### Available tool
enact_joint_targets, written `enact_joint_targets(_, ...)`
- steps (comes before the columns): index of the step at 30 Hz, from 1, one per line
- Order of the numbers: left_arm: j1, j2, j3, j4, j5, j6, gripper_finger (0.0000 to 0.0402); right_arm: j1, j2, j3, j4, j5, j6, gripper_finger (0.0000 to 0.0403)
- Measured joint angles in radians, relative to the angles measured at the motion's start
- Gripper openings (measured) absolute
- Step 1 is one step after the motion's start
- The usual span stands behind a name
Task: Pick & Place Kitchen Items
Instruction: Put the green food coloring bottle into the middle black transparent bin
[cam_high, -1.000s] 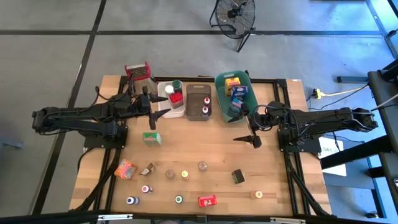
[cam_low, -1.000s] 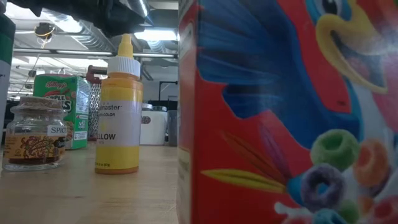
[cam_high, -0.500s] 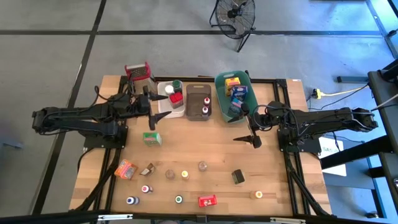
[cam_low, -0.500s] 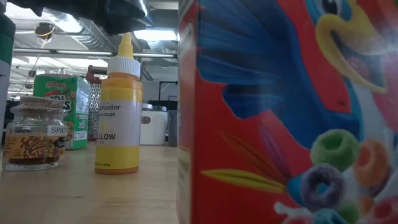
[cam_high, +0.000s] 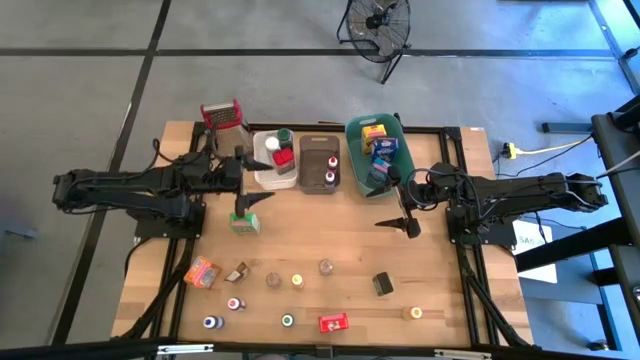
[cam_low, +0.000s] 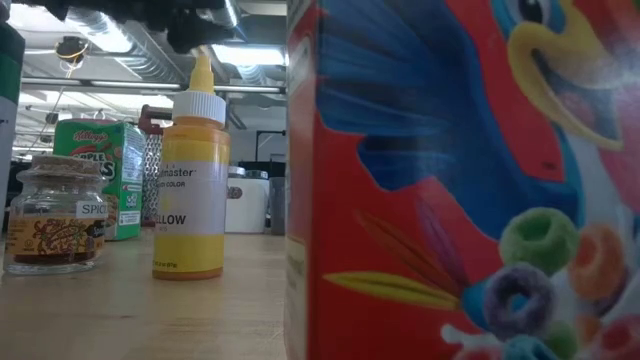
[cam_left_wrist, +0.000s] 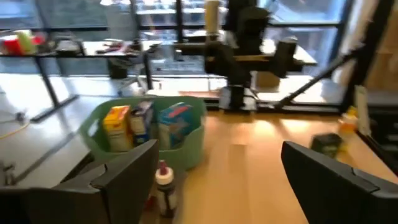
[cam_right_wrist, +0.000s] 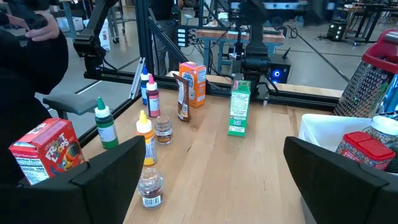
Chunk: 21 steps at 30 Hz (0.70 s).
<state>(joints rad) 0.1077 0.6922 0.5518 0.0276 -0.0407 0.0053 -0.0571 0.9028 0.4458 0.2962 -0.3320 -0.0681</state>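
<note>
Sitting upright on the wooden table (cam_high: 330, 245), green cereal box (cam_high: 243, 223), at about 9 o'clock from the table's middle, well apart from the bins. Hovering right over it, left gripper (cam_high: 252, 183), fingers spread wide and grasping nothing. Just at 12 o'clock of that, sitting in a row along the far edge: white bin (cam_high: 262, 160) holding a red-lidded tin (cam_high: 284, 158), brown bin (cam_high: 318, 163) with two small bottles, teal bin (cam_high: 373, 155) packed with little boxes. Parked at 11 o'clock beside the white bin, steel grater (cam_high: 224, 117) with red handle.

Hanging at 3 o'clock, near the teal bin, right gripper (cam_high: 397, 223), jaws also wide open, empty.

Scattered toward 6 o'clock: orange box (cam_high: 202, 271), red Froot Loops box (cam_high: 334, 323), black packet (cam_high: 383, 284), spice jar (cam_high: 325, 266), yellow food-colour bottle (cam_high: 297, 280), green-capped bottle (cam_high: 287, 320), a few more small bottles around them.

Filling the low view up close: Froot Loops box, yellow bottle, cork-topped spice jar (cam_low: 55, 215).
</note>
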Motion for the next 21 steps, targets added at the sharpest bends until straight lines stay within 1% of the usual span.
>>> enact_joint_targets(2, -0.051, 0.015, 0.035, -0.037, -0.007, 0.009, 0.0335, 0.0, 0.0, 0.0, 0.0, 0.0, 0.0, 0.0385)
enact_joint_targets(5, -0.146, 0.053, 0.105, -0.145, -0.07, 0.036, 0.0335, 0.0, 0.0, 0.0, 0.0, 0.0, 0.0, 0.0385)
enact_joint_targets(8, -0.26, 0.117, 0.182, -0.243, -0.145, 0.073, 0.0335, 0.0, 0.0, 0.0, 0.0, 0.0, 0.0, 0.0385)
enact_joint_targets(9, -0.299, 0.146, 0.203, -0.27, -0.152, 0.085, 0.0335, 0.0, 0.0, 0.0, -0.001, 0.0, 0.0, 0.0385)
enact_joint_targets(13, -0.455, 0.287, 0.277, -0.358, -0.155, 0.11, 0.0335, 0.0, 0.0, 0.0, -0.001, 0.0, 0.0, 0.0385)
enact_joint_targets(16, -0.558, 0.4, 0.347, -0.385, -0.154, 0.079, 0.0335, 0.0, 0.0, 0.0, -0.001, 0.0, 0.0, 0.0385)
enact_joint_targets(21, -0.694, 0.577, 0.511, -0.497, -0.151, 0.033, 0.0336, 0.0, 0.0, 0.0, -0.001, 0.0, 0.001, 0.0385)
